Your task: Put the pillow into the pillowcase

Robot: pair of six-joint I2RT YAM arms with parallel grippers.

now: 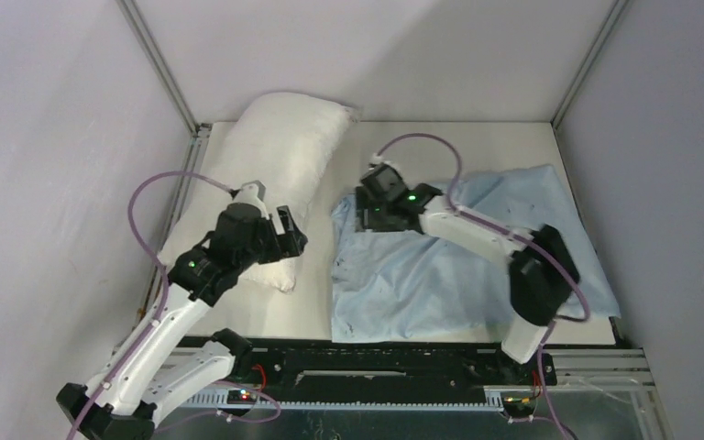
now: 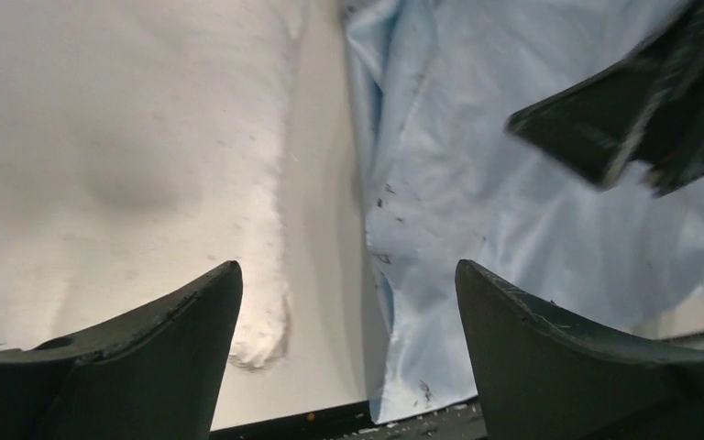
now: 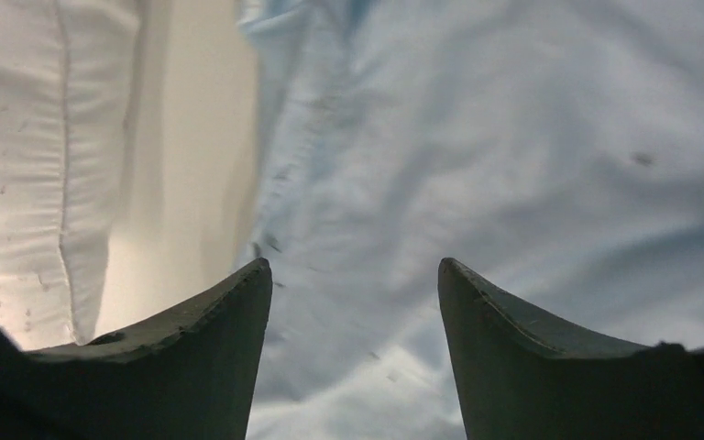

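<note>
On table (image 1: 316, 295), 1 pillow (image 1: 284, 156), 1 pillowcase (image 1: 422, 275)

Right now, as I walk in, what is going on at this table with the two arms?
Two robot arms are working on bedding, and neither holds anything. The white pillow lies on the left and the light blue pillowcase lies spread on the right, with a strip of bare table between them. The left pincer is open over the pillow's near end. The right pincer is open over the pillowcase's left edge. The pillow is not yet inside.
</note>
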